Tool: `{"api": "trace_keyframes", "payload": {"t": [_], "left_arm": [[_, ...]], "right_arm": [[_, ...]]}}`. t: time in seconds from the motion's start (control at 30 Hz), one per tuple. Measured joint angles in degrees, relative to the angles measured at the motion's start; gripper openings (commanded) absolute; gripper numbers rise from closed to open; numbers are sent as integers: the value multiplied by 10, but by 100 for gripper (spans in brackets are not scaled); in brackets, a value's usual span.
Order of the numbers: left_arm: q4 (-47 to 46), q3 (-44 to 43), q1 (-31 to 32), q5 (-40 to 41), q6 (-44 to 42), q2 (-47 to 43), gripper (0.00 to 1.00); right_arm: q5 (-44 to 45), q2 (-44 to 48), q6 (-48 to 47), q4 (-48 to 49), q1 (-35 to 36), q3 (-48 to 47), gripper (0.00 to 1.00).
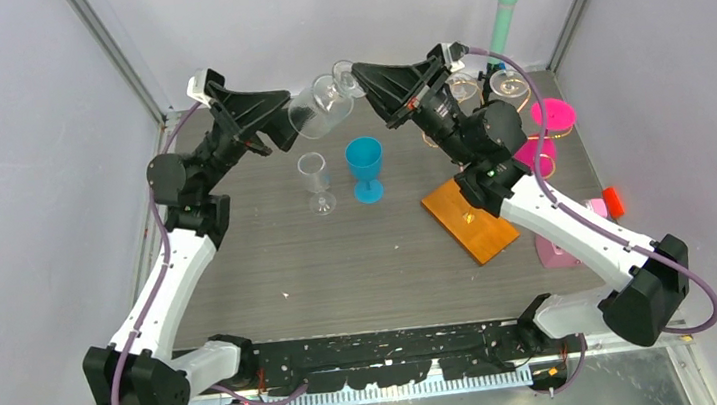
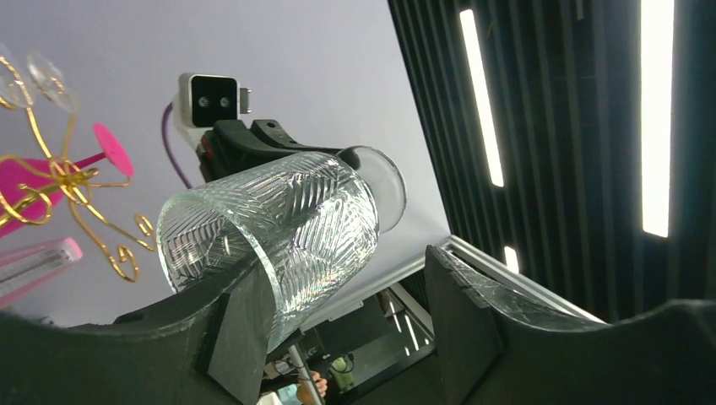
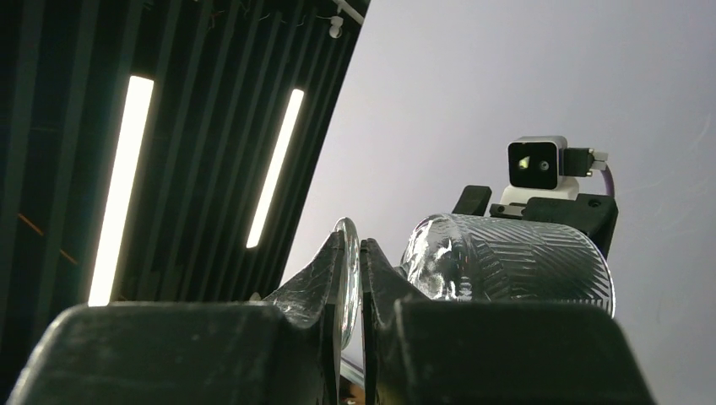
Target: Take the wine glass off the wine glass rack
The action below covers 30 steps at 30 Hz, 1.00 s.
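A clear ribbed wine glass [image 1: 319,106] hangs in the air on its side between my two grippers, above the table's back. My right gripper [image 1: 364,76] is shut on the glass's round foot [image 3: 349,278], which stands edge-on between the pads. My left gripper [image 1: 286,122] is open, and the ribbed bowl [image 2: 279,228] lies against one finger [image 2: 241,325], with a wide gap to the other finger. The wine glass rack has an orange-brown wooden base [image 1: 470,219] and gold wire arms [image 2: 72,181]. It stands at the right, partly hidden by my right arm.
A small clear glass [image 1: 316,179] and a teal goblet [image 1: 365,167] stand upright mid-table under the held glass. Pink glasses [image 1: 551,114] and clear ones [image 1: 508,83] hang on the rack. A teal-capped tube [image 1: 507,11] stands at the back, and a red item [image 1: 614,201] lies at the right.
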<state>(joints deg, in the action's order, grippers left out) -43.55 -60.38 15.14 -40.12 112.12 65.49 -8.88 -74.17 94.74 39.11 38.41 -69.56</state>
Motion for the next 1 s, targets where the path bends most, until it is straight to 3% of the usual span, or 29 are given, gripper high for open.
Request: {"api": "trace_keyframes", "payload": {"t": [0.17, 0.3, 0.87, 1.0], "left_arm": [[-48, -2, 0, -3, 39, 3, 45], [-75, -4, 0, -10, 58, 9, 40], [-79, -37, 0, -54, 67, 15, 39], [-75, -37, -2, -56, 67, 17, 31]], "right_arm": [[25, 4, 16, 40, 11, 21, 0], [47, 4, 37, 82, 16, 49, 0], [78, -14, 105, 135, 20, 72, 0], [80, -21, 106, 138, 21, 72, 0]]}}
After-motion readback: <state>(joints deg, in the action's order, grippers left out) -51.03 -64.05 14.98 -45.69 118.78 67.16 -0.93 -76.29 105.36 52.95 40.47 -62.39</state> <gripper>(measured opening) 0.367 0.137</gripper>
